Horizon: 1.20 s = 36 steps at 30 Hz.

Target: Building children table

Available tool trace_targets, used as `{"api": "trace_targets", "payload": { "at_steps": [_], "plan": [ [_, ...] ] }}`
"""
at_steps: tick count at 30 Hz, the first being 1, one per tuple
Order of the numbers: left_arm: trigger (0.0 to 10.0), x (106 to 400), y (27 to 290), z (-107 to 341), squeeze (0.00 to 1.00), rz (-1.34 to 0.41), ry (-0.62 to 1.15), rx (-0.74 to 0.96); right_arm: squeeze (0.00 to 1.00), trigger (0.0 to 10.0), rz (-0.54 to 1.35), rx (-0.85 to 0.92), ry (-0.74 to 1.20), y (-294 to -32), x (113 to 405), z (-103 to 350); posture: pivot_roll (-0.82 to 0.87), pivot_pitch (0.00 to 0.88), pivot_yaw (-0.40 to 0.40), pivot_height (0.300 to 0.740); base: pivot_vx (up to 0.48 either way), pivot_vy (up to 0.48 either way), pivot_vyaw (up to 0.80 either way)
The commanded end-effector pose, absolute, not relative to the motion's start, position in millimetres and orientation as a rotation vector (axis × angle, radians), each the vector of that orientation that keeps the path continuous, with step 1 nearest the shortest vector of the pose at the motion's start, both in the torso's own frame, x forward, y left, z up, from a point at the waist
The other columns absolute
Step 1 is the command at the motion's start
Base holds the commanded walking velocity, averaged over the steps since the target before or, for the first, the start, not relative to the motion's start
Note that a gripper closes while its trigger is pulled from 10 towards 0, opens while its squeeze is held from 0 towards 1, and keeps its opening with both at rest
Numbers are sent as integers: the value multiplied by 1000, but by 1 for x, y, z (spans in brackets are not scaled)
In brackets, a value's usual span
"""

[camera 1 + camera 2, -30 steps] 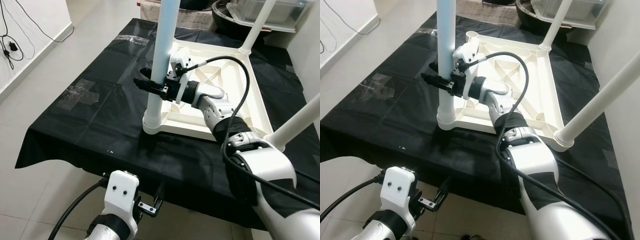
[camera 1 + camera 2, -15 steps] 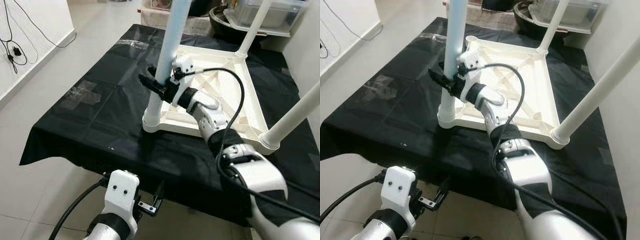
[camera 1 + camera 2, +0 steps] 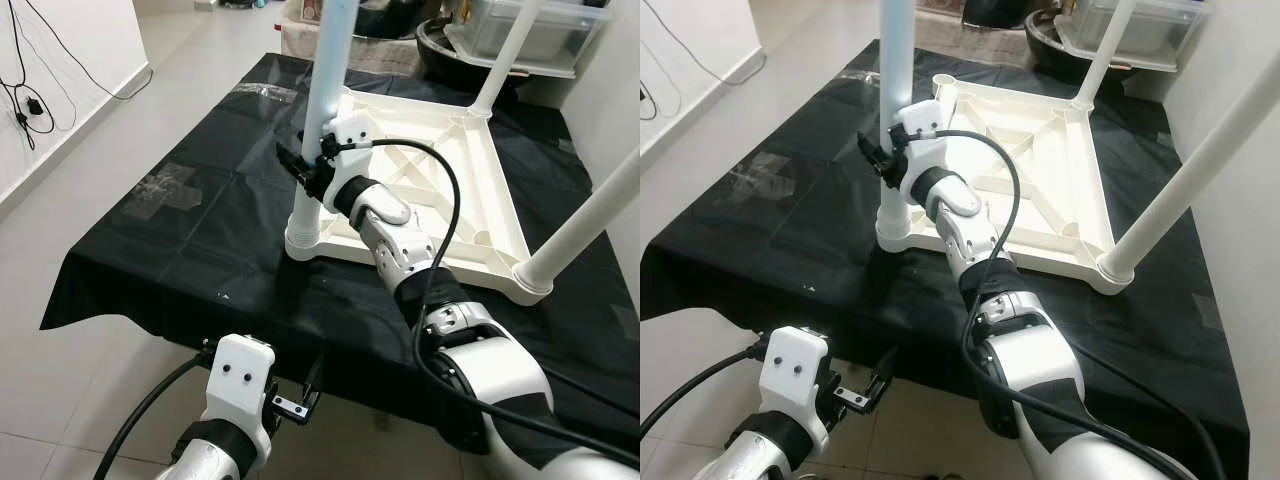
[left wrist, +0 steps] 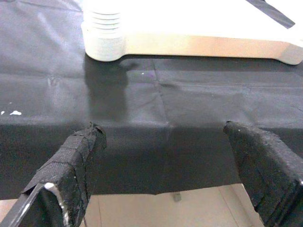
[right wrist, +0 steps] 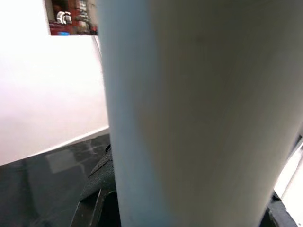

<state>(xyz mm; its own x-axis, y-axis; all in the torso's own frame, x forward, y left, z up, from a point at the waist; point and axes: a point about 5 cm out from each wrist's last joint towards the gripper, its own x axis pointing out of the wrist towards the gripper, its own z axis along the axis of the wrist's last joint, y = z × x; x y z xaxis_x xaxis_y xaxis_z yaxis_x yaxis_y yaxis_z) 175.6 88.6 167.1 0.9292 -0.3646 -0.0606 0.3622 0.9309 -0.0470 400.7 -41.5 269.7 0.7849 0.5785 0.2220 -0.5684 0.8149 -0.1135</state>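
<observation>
White plastic table top (image 3: 440, 170) upside down on black cloth (image 3: 190, 230), near-left leg (image 3: 322, 100) upright in its corner socket. Right gripper (image 3: 305, 168) clamped round that leg, seemingly. Left gripper (image 4: 165, 161) spread wide, low, near cloth's near edge.

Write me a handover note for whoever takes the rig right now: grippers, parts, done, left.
Right gripper: clamped on the upright light blue leg, just above its socket at the near left corner of the table top.
Left gripper: open, idle, low in front of the black cloth, holding nothing.
Table top lies upside down on the cloth.
Done: three legs stand in corner sockets, counting the held one.
Left: the far left socket is open, so one leg remains; whether the held leg is fully seated cannot be told.
</observation>
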Motion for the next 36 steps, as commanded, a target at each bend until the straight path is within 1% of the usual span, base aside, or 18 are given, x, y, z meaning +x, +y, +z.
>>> {"api": "trace_targets", "payload": {
  "at_steps": [1, 2, 3, 4, 6, 10, 11, 12, 18, 20, 21, 22, 24, 29, 31, 34, 36],
  "plan": [
    [10000, 176, 88, 162, 0, -373, 88, -42, 0, 10000, 558, -76, -94, -41, 402, 238, 236, 174, -140, 740, 0, 0, 0],
    [10000, 176, 88, 162, 0, -373, 88, -42, 0, 10000, 558, -76, -94, -41, 402, 238, 236, 174, -140, 740, 0, 0, 0],
    [10000, 176, 88, 162, 0, -371, 88, -43, 0, 10000, 445, -141, -50, -41, 405, 235, 236, 174, -140, 740, 0, 0, 0],
    [10000, 176, 88, 162, 0, -371, 88, -43, 0, 10000, 445, -141, -50, -41, 405, 235, 236, 174, -140, 740, 0, 0, 0],
    [10000, 177, 88, 162, 0, -372, 88, -43, 0, 10000, 324, -158, -31, -45, 408, 232, 231, 177, -138, 740, 0, 0, 0],
    [10000, 178, 88, 161, 0, -371, 88, -44, 0, 10000, 299, -143, -12, -44, 407, 228, 233, 181, -138, 740, 0, 0, 0],
    [10000, 179, 89, 162, 0, -365, 84, -43, 0, 10000, 212, -81, 26, -46, 406, 220, 235, 185, -139, 740, 0, 0, 0],
    [10000, 179, 90, 162, 0, -359, 82, -42, 0, 10000, 171, -57, 37, -47, 405, 217, 236, 185, -139, 740, 0, 0, 0],
    [10000, 182, 94, 162, 0, -340, 76, -37, 0, 10000, 89, -14, 64, -48, 402, 209, 238, 186, -140, 740, 0, 0, 0],
    [10000, 183, 96, 162, 0, -335, 74, -33, 0, 10000, 6, 42, 96, -53, 402, 205, 239, 185, -139, 740, 0, 0, 0],
    [10000, 183, 96, 162, 0, -334, 73, -31, 0, 10000, -66, 58, 108, -58, 402, 204, 240, 185, -141, 740, 0, 0, 0],
    [10000, 183, 96, 162, 0, -334, 73, -31, 0, 10000, -66, 58, 108, -58, 402, 204, 240, 185, -141, 740, 0, 0, 0],
    [10000, 183, 97, 162, 0, -334, 72, -28, 0, 10000, -173, 81, 110, -65, 401, 204, 241, 186, -141, 740, 0, 0, 0],
    [10000, 184, 97, 162, 0, -334, 72, -28, 0, 10000, -247, 100, 103, -70, 400, 205, 240, 185, -140, 740, 0, 0, 0],
    [10000, 184, 97, 162, 0, -334, 71, -26, 0, 10000, -321, 131, 81, -68, 393, 206, 240, 185, -140, 740, 0, 0, 0],
    [10000, 184, 97, 162, 0, -335, 71, -26, 0, 10000, -341, 141, 71, -67, 391, 207, 240, 185, -140, 740, 0, 0, 0],
    [10000, 185, 98, 162, 0, -335, 70, -25, 0, 10000, -348, 148, 48, -61, 386, 209, 242, 182, -137, 740, 0, 0, 0]
  ]
}}
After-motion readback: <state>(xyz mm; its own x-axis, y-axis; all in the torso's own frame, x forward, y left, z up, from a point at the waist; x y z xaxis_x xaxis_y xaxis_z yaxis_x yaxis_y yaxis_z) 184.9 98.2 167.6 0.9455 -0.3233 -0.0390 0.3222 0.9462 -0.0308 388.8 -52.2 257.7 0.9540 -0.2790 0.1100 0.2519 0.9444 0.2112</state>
